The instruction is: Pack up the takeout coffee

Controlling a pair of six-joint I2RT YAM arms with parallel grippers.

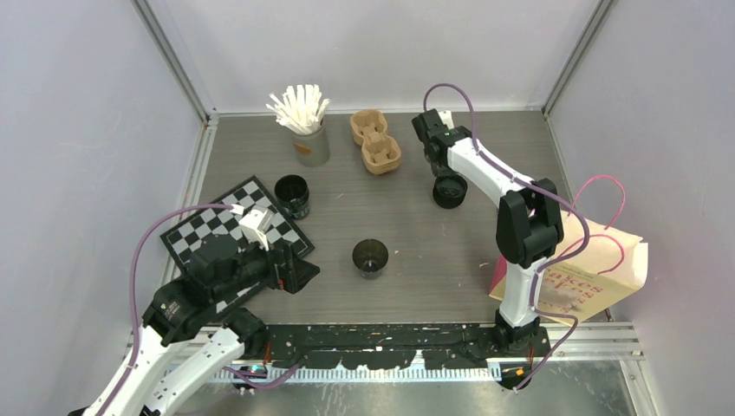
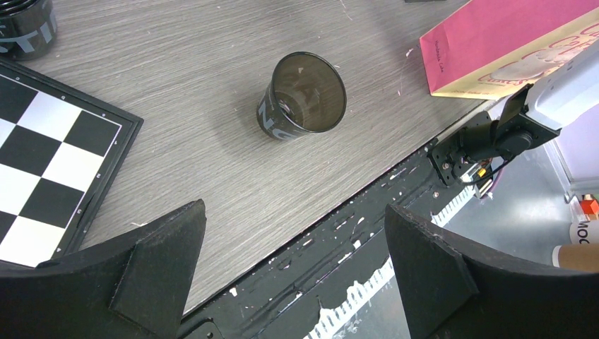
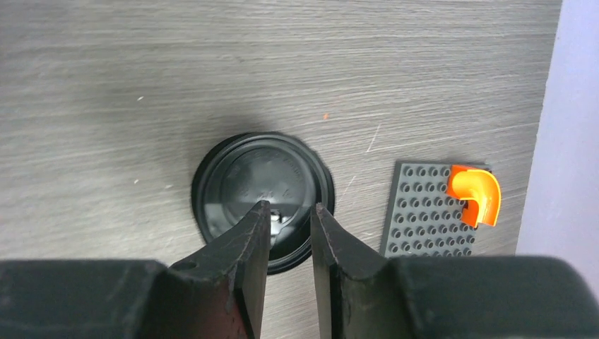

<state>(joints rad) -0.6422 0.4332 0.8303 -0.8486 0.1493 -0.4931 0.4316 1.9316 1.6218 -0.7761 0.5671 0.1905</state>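
Left end effector (image 2: 293, 206) gapes wide above table (image 2: 176, 85) edge; right end effector (image 3: 291, 207) narrowly parted over lid (image 3: 240, 176).

Bare tabletop (image 1: 433, 260) is lying all round the open cup (image 1: 370, 257) mid-table. From it: chessboard (image 1: 198, 236) and left gripper (image 2: 293, 215) crowding 9 o'clock; second cup (image 1: 293, 195) sitting at 11; stick cup (image 1: 309, 143) and carrier (image 1: 375, 140) standing near 12; right gripper (image 3: 289, 212) hanging over the lid (image 3: 240, 176) at 2; pink bag (image 1: 598, 269) sitting at 3.

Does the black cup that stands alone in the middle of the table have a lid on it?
No, in the left wrist view the black cup has an uncovered mouth, and its inner wall shows.
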